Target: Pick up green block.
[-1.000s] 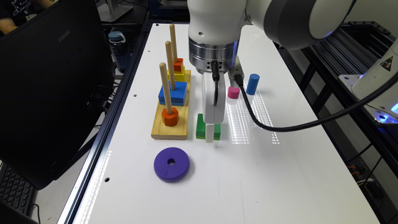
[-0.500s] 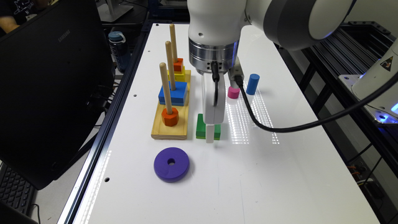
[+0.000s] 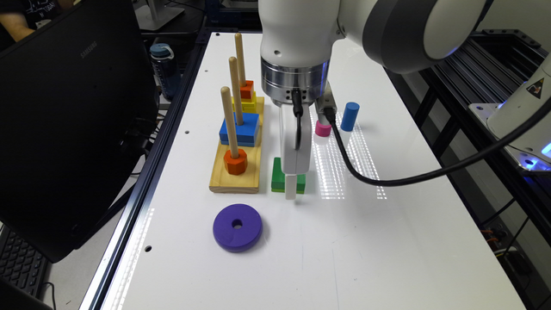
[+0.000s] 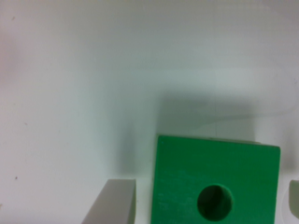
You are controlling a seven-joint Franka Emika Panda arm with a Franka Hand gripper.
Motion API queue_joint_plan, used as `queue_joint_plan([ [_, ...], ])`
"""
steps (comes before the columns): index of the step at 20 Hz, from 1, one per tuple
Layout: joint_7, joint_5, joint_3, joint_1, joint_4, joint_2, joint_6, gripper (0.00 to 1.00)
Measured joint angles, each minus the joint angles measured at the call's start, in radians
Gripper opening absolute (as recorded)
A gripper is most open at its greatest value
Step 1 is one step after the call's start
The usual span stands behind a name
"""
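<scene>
Gripper point(image 3: 291, 189) open, straddling green block point(image 3: 279, 177) on table point(image 3: 387, 241). Nearer than block: purple disc point(image 3: 237, 227). Just beside it: wooden peg board point(image 3: 234, 178). Beyond: pink cylinder point(image 3: 322, 128), blue cylinder point(image 3: 350, 116).

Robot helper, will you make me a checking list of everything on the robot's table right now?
Surface: white table, glossy.
Job's things: green block flat on the table, round hole on top.
Clutter: peg board with blue, orange and yellow pieces; purple disc; pink cylinder; blue cylinder.
Grippers: gripper open, one finger each side of the block.
Cables: black cable trailing from the wrist.
Surroundings: black monitor, water bottle.
</scene>
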Motion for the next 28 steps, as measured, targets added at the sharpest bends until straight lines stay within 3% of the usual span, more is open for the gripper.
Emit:
queue_joint_plan([
  [14,0.001,-0.0001,0.000,0.002,0.000,0.001,0.000,1.00],
  [19,0.004,-0.0089,-0.005,0.003,0.007,0.023,0.010,1.00],
  [28,0.004,-0.0093,-0.012,0.011,0.020,0.037,0.009,1.00],
])
